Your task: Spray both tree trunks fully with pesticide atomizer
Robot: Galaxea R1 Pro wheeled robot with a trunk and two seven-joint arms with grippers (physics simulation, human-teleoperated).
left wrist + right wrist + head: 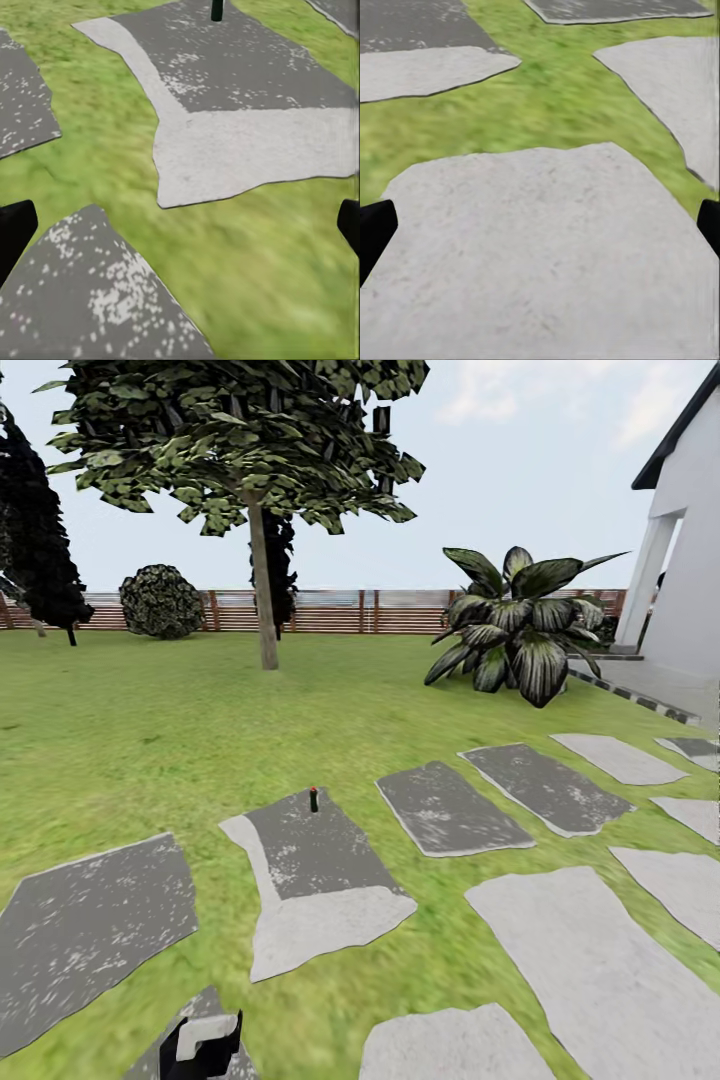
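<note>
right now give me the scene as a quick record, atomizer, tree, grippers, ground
atomizer: small dark bottle standing upright on a grey paving slab, ahead of the robot
tree: one thin-trunked tree farther back on the lawn, before the wooden fence
left gripper: open, holding nothing, above grass and slabs
right gripper: open, holding nothing, above a pale slab
ground: green grass with scattered stepping slabs

The small dark pesticide atomizer stands upright on a grey paving stone, tree well beyond.
</note>
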